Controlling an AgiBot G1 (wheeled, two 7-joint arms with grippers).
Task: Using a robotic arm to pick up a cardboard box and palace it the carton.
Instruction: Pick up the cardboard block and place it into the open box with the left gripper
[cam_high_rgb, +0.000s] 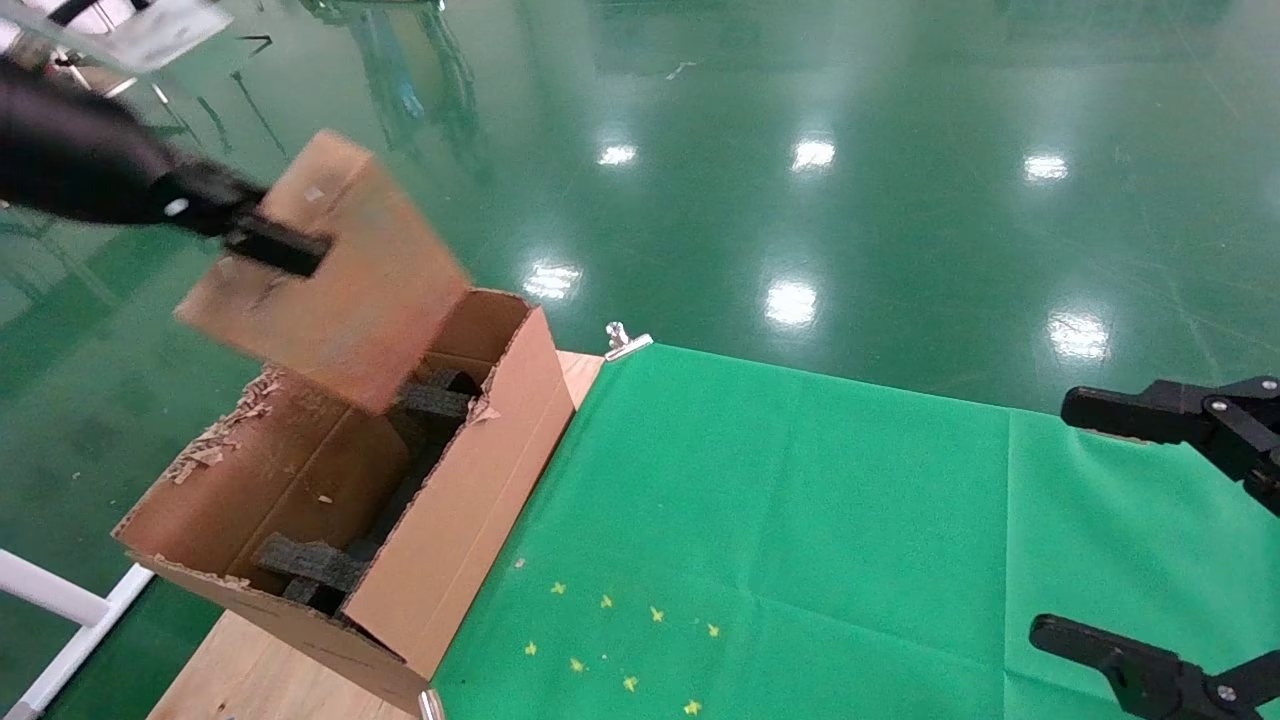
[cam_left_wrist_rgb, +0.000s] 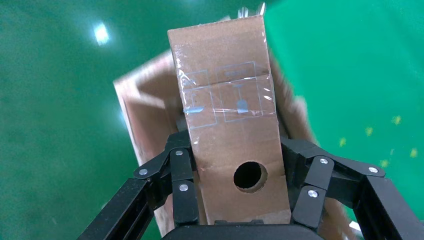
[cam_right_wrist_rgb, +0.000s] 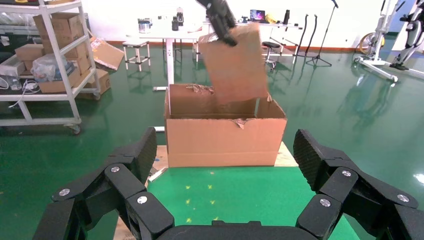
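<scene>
My left gripper (cam_high_rgb: 285, 248) is shut on the small brown cardboard box (cam_high_rgb: 330, 270) and holds it tilted in the air above the far end of the large carton (cam_high_rgb: 450, 520). In the left wrist view the fingers (cam_left_wrist_rgb: 182, 172) clamp both sides of the box (cam_left_wrist_rgb: 230, 125), which has clear tape and a round hole, with the carton (cam_left_wrist_rgb: 145, 115) below it. The right wrist view shows the box (cam_right_wrist_rgb: 235, 65) hanging over the carton (cam_right_wrist_rgb: 225, 140). My right gripper (cam_high_rgb: 1080, 520) is open and empty at the right edge, also shown in its wrist view (cam_right_wrist_rgb: 225, 155).
Black foam pieces (cam_high_rgb: 310, 565) lie inside the carton, whose flaps are torn. A green cloth (cam_high_rgb: 800, 520) with yellow star marks (cam_high_rgb: 620, 640) covers the wooden table (cam_high_rgb: 250, 670). A metal clip (cam_high_rgb: 625, 340) holds the cloth's far corner. Shelves (cam_right_wrist_rgb: 50, 60) stand beyond.
</scene>
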